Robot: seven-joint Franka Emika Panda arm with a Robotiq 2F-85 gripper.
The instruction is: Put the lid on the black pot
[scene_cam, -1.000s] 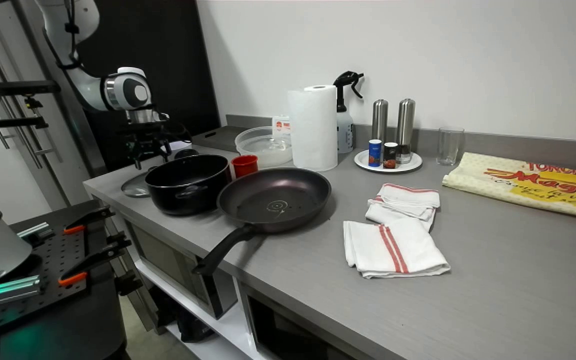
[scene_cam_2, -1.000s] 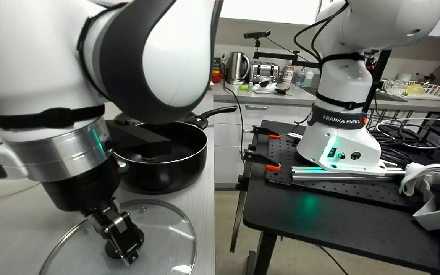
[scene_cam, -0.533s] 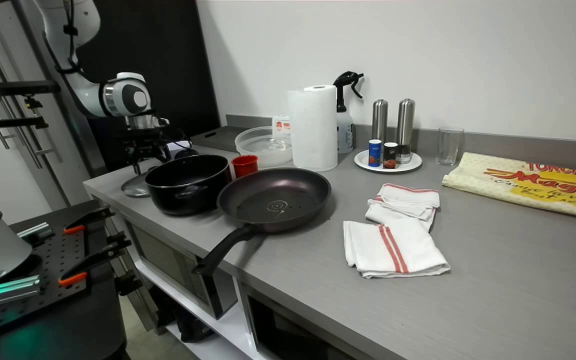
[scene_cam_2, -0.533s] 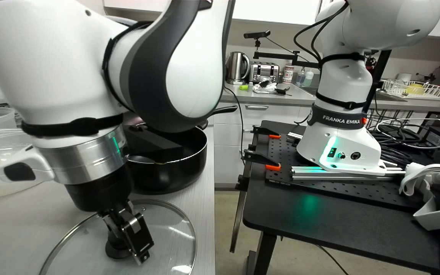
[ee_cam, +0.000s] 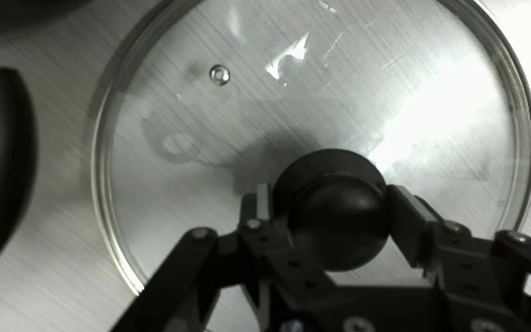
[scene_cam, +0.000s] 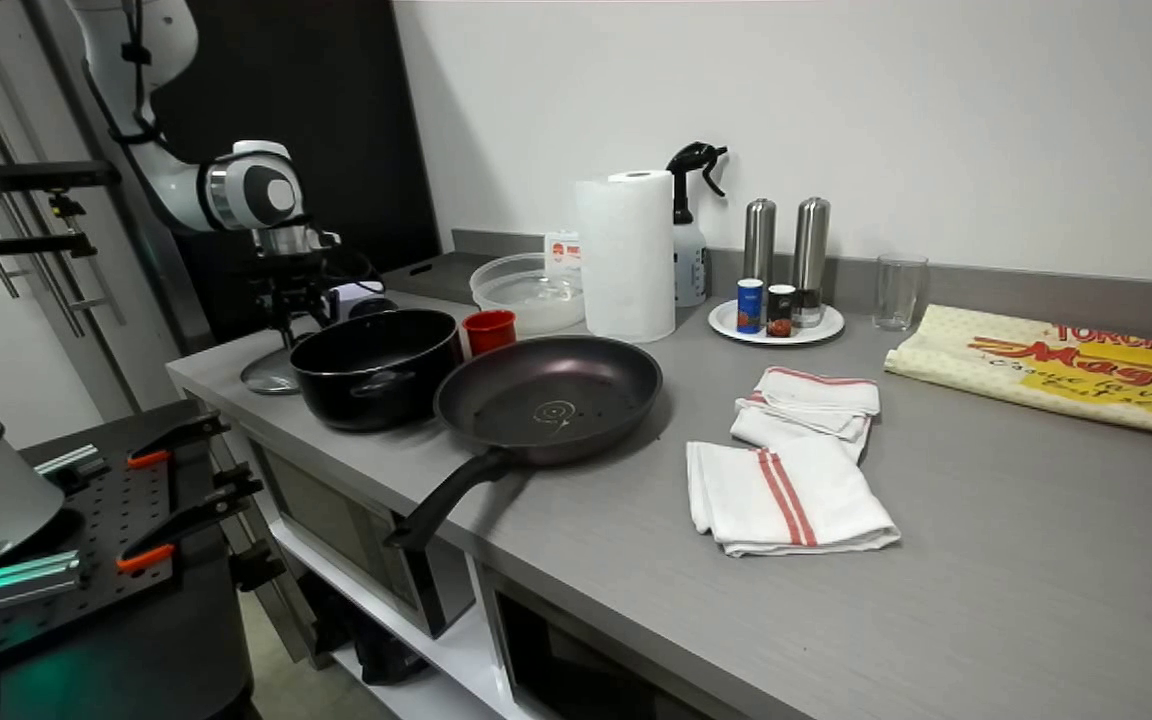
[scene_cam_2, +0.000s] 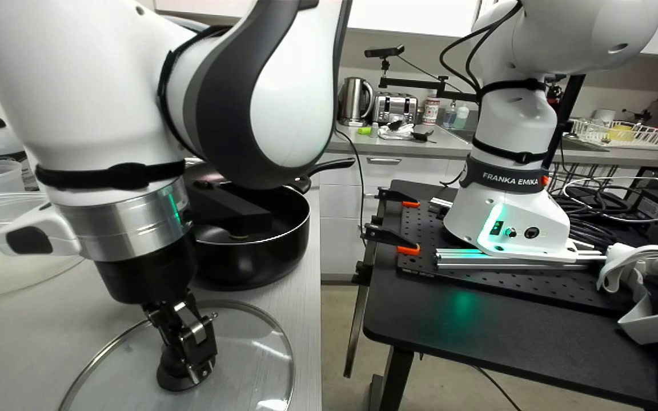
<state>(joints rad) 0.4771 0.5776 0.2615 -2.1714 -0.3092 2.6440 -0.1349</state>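
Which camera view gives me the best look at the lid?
The wrist view: it looks down on the lid close up, showing much of its rim and the black knob. Both exterior views show less: the picture's bottom edge crops the lid, or the black pot hides part of it.

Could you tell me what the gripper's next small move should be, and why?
Probably to finish closing: the black gripper's fingers are on both sides of the round black knob but still closing, while the clear, round, metal-rimmed lid lies on the grey counter beside the uncovered, round black pot.
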